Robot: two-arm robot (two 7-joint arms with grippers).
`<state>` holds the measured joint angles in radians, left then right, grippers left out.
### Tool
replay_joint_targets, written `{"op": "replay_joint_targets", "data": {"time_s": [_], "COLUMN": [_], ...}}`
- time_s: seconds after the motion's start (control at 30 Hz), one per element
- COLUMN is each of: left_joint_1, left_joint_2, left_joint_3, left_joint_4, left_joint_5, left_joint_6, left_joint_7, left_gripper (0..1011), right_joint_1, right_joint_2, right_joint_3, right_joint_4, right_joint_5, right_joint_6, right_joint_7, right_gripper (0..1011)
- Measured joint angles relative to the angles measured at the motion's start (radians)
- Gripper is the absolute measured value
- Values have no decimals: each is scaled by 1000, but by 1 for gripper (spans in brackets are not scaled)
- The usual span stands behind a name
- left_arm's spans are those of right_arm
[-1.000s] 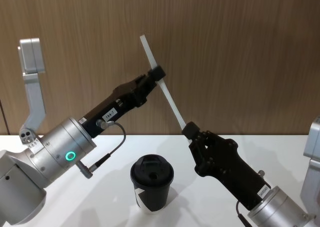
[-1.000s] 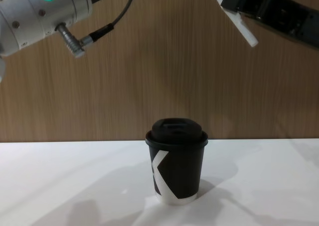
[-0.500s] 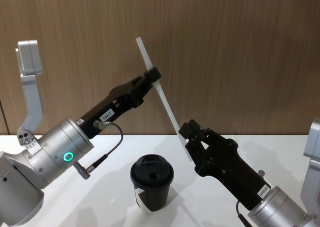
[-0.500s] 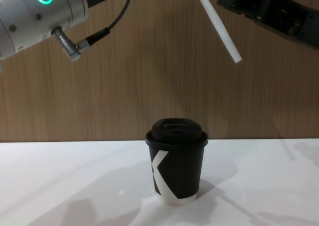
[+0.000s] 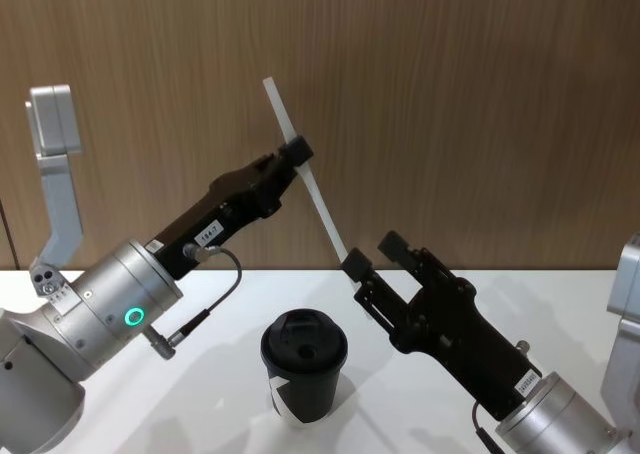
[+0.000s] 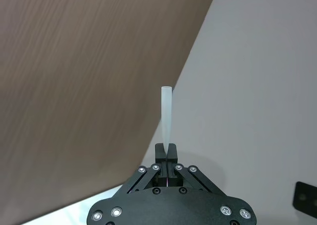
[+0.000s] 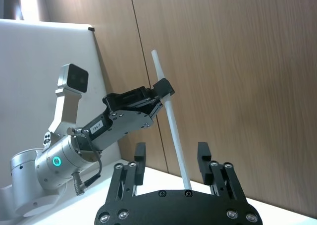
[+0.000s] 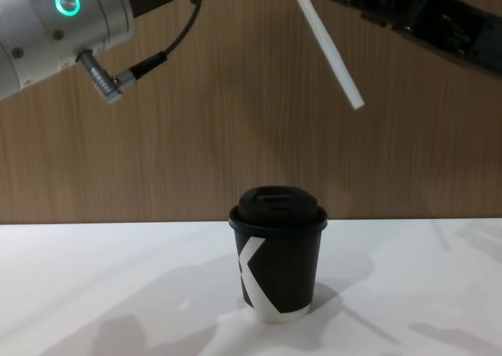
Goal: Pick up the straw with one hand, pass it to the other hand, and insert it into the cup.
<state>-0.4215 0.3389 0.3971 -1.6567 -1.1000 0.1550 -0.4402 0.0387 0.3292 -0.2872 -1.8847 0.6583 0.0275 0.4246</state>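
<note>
Opened since a second ago, the right gripper [image 5: 372,255] holds its fingers spread, the straw's [image 5: 318,199] lower end just beside them. Left gripper [image 5: 295,154] pinches the tilted straw near its upper end, well above the lidded black cup [image 5: 303,364] on the white table [image 5: 120,414].

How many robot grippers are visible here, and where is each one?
2. The left black gripper is raised, shut on the upper part of the thin white straw. The right all-black gripper is lower, open near the straw's lower end, not gripping it.
</note>
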Motion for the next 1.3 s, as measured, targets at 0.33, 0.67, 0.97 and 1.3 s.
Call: {"op": "replay_joint_targets", "data": {"time_s": [0.33,0.67,0.97,1.3], "left_joint_1": [5,12,16,18], "left_joint_2": [36,71,96,111], "left_joint_3": [19,31,41,49], "left_joint_4": [-19,-38,-44,-38], "left_joint_5": [97,172,211,257], "left_joint_6": [-71,-104,-108,-117], "left_joint_7": [23,31,24,18], "left_gripper": [10,10,10,8], "right_joint_1": [0,0,0,0], "right_joint_2": [0,0,0,0], "right_joint_3": [0,0,0,0], "right_joint_4": [0,0,0,0], "right_joint_5": [0,0,0,0], "right_joint_6": [0,0,0,0], "right_joint_7": [0,0,0,0], "right_gripper": [913,1001,1001,1001]}}
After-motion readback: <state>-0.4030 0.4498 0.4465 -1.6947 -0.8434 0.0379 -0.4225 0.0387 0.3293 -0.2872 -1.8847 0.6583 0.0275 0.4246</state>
